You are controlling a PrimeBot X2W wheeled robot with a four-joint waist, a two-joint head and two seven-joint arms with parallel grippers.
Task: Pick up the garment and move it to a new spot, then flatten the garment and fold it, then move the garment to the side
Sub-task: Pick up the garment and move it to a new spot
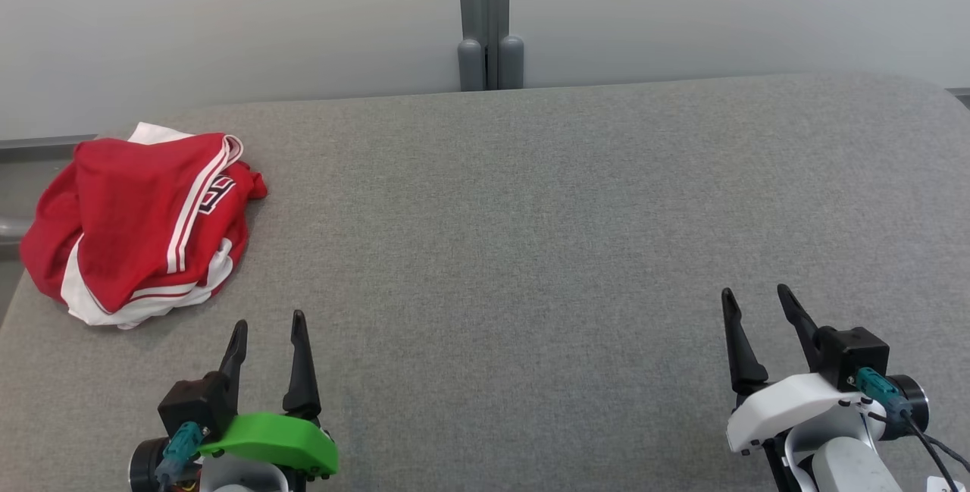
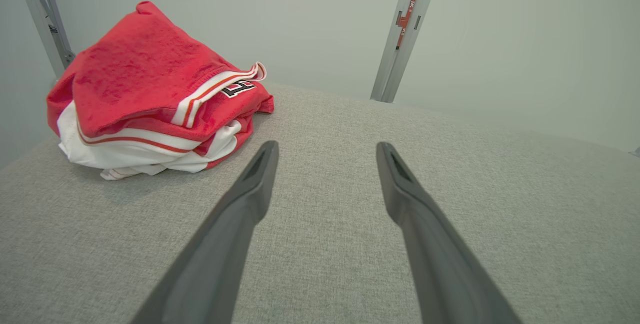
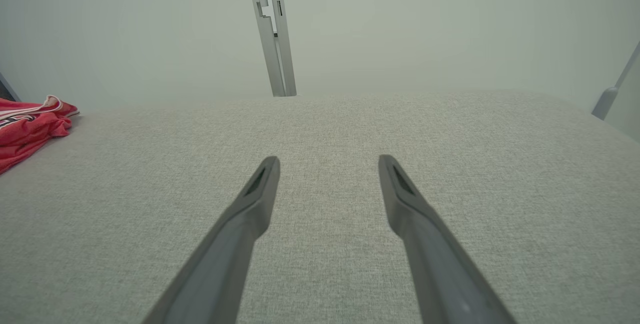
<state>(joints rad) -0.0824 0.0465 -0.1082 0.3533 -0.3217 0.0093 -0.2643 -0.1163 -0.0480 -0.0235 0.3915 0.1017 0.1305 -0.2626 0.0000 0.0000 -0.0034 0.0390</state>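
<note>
Head view: one red garment (image 1: 140, 223)

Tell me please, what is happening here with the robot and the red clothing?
Nothing is being handled at this moment. A red and white jersey lies crumpled in a heap at the far left of the grey fabric-covered table. The left gripper and the right gripper are both open and empty, near the robot's edge of the table. The left one is closer to the jersey, but does not touch it. The picking up is not yet begun.
</note>
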